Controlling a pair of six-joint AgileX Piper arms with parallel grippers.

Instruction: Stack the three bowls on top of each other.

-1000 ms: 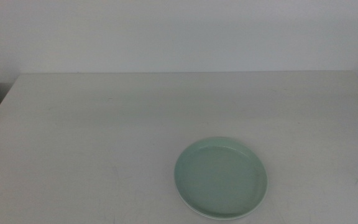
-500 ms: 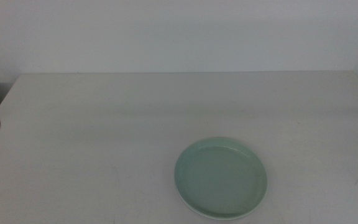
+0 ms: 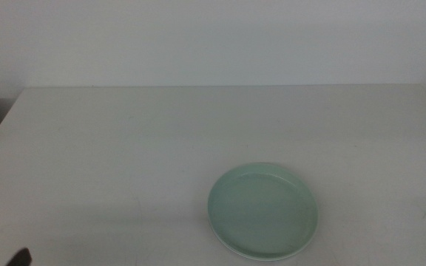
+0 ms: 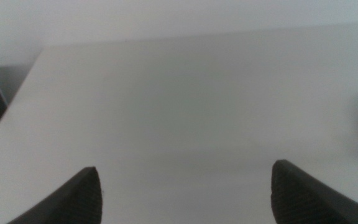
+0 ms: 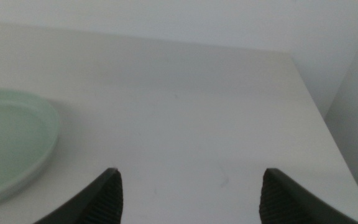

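Mint green bowl (image 3: 263, 210): shallow, round, plate-like, low rim, smooth matte glaze; tops stack on near right part of surface (image 3: 161, 140). Thin white rim (image 3: 231, 251) shows under its near edge; third bowl not discernible. Surface pale, flat, matte. Left claw (image 4: 185, 193) spread wide, empty, over near left; dark tip at near-left edge in middle view. Right claw (image 5: 188, 193) spread wide, empty, just right of stack

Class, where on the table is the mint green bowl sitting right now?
In the middle view the mint green bowl sits on the white table near its front edge, right of centre, topping a stack whose white rim peeks out beneath; both grippers are off it.
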